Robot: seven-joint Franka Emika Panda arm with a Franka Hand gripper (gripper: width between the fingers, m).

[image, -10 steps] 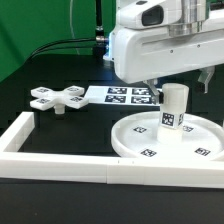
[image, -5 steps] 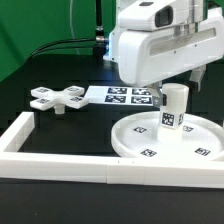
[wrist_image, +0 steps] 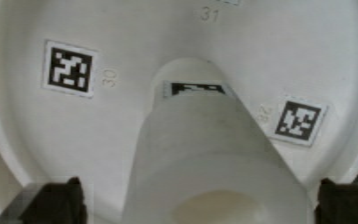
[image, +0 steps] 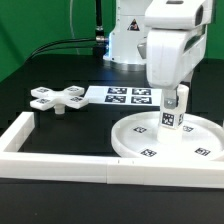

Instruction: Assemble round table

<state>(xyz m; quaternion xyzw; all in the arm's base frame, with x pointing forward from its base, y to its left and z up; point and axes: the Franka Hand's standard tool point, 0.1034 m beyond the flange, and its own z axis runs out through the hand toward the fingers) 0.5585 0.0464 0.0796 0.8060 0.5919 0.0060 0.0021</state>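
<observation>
Seeing the gripper (image: pixel 176 98) turned in place compared with a second ago, now hanging straight over the disc (image: pixel 135 140). Same spot for everything else.

Got the leg (image: pixel 174 118) standing upright on the disc, roughly at its middle. Looking through the wrist view: fingers (wrist_image: pixel 60 200) spread apart, one on each side of the leg's top, with a clear gap on one side. Too close on the other side to tell about contact, but not clamped.

Then the cross piece (image: pixel 58 97) lying flat, well apart from the disc toward the exterior view's left. Also the marker board (image: pixel 125 95) just behind the disc and the frame (image: pixel 60 165) running along in front of it.
</observation>
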